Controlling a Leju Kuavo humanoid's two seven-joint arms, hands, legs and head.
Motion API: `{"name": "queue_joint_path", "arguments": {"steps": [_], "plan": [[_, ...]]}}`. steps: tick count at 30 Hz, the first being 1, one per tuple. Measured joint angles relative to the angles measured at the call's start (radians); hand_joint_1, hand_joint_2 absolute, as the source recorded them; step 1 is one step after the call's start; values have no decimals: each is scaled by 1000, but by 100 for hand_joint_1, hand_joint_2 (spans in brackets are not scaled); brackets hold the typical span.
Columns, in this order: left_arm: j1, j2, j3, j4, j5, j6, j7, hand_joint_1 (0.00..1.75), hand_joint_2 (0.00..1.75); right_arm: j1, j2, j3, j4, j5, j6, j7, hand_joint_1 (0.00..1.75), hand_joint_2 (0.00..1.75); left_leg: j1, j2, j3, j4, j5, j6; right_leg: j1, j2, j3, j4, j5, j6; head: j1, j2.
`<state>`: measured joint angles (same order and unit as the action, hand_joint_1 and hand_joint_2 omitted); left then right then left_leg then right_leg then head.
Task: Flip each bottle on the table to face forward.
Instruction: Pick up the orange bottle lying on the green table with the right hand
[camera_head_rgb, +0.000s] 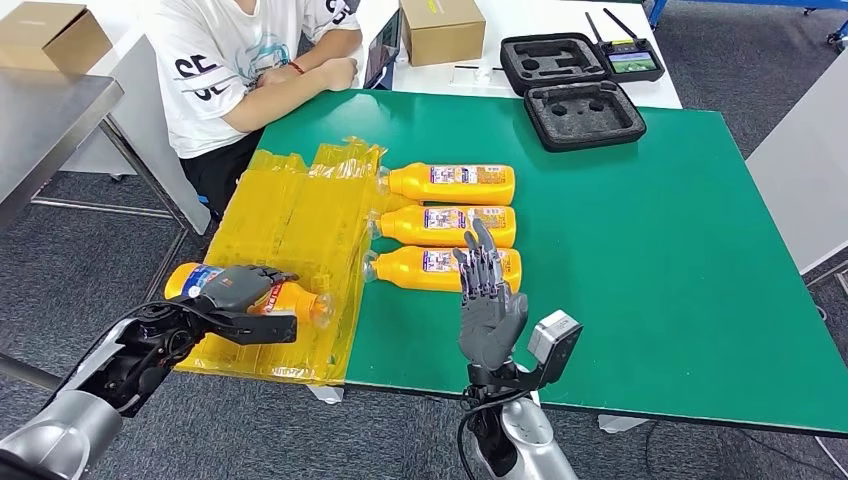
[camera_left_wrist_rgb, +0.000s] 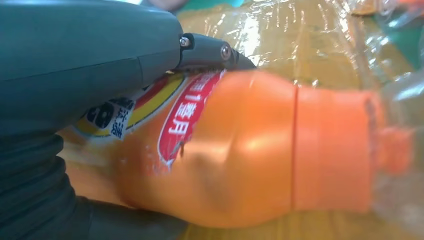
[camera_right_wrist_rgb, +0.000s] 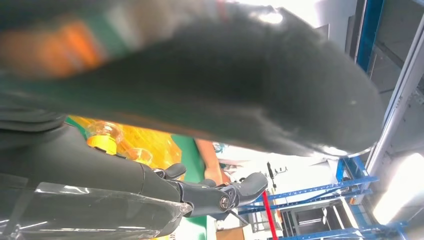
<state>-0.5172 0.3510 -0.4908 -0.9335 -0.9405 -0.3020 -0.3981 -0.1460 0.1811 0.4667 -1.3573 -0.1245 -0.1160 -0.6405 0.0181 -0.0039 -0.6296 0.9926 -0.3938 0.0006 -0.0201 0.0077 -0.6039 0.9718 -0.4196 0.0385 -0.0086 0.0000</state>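
Three orange bottles lie side by side on the green table (camera_head_rgb: 650, 250), caps toward the yellow plastic wrap (camera_head_rgb: 290, 230): the far bottle (camera_head_rgb: 450, 183), the middle bottle (camera_head_rgb: 445, 225) and the near bottle (camera_head_rgb: 425, 268). My left hand (camera_head_rgb: 240, 295) grips a fourth orange bottle (camera_head_rgb: 290, 300) lying over the wrap at the table's left front corner; close up, that bottle (camera_left_wrist_rgb: 260, 150) shows a red and yellow label under my fingers. My right hand (camera_head_rgb: 490, 300) is raised with fingers straight and apart, just in front of the near bottle, holding nothing.
A person in a white T-shirt (camera_head_rgb: 240, 60) sits at the far left corner, forearm on the table. A black foam case (camera_head_rgb: 580, 105) and a controller (camera_head_rgb: 630, 60) lie at the back. A cardboard box (camera_head_rgb: 440, 28) stands behind the table. The table's right half is bare green.
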Motion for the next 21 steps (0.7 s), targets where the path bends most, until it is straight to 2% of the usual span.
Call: {"name": "queue_joint_path", "arguments": {"steps": [1,7,21], "plan": [[-1,0,0,0,10,-12,-8,0,0,-1,0,1,2,1,0,1,0,0,0,0,0,0,0,0,0,0,0,0,0,0,0,0],[-11,0,1,0,92,-87,-63,0,0,-9,0,7,11,2,-5,14,0,0,0,0,2,0,0,0,0,0,2,0,0,0,0,0],[-20,-6,0,12,193,-111,-86,0,0,-9,0,15,16,1,-25,22,0,0,0,0,2,0,0,0,0,0,2,0,0,0,0,0]]}}
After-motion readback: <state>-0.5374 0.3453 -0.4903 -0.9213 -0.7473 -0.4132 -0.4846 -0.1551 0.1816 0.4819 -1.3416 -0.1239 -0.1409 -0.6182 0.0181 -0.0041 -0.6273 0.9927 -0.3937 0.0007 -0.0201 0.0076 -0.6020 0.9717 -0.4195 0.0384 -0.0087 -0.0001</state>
